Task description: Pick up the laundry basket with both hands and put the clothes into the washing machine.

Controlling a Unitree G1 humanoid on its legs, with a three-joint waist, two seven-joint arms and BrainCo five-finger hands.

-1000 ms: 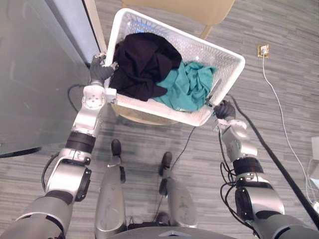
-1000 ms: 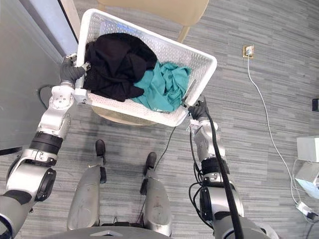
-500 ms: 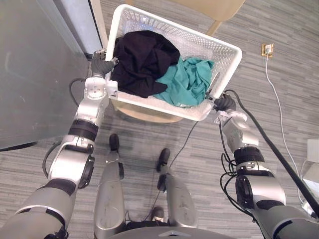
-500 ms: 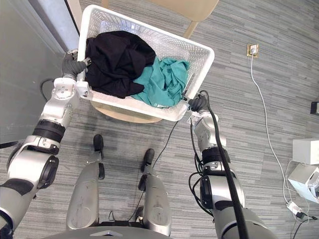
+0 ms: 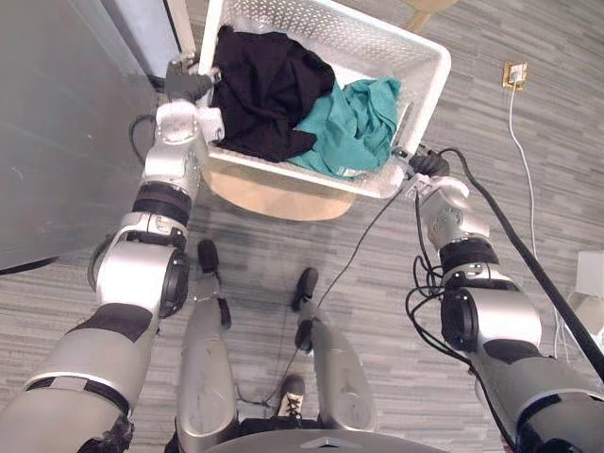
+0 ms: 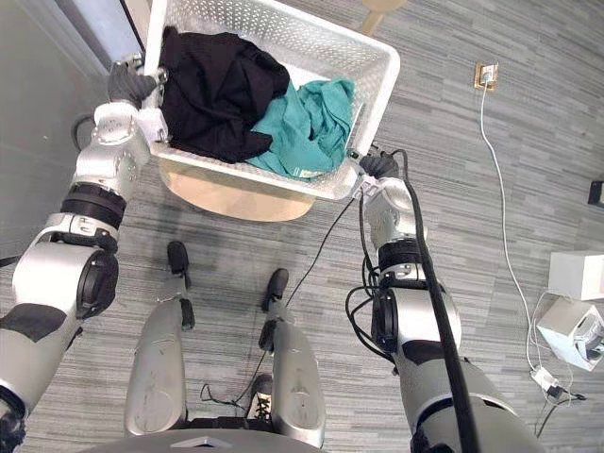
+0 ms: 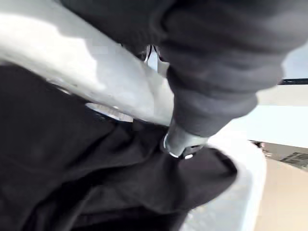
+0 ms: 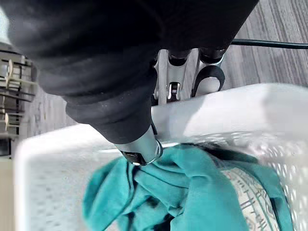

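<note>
A white perforated laundry basket [image 5: 326,28] hangs between my two hands, above a round beige chair seat [image 5: 274,193]. Inside lie a black garment [image 5: 269,85] toward my left and a teal garment [image 5: 357,123] toward my right. My left hand [image 5: 186,80] is opening on the basket's left rim [image 7: 120,94], its thumb hooked over the edge against the black cloth. My right hand [image 5: 427,165] is opening on the right rim [image 8: 231,108], thumb inside beside the teal cloth [image 8: 192,192].
A grey appliance panel [image 5: 57,123] and a pale upright frame [image 5: 179,24] stand close on my left. A wall-type socket [image 5: 515,74] with a white cord sits on the grey plank floor at right. White boxes [image 6: 576,302] lie at the far right.
The basket has sunk and gone forward with both hands still on its rims. The chair seat under it now shows more.
</note>
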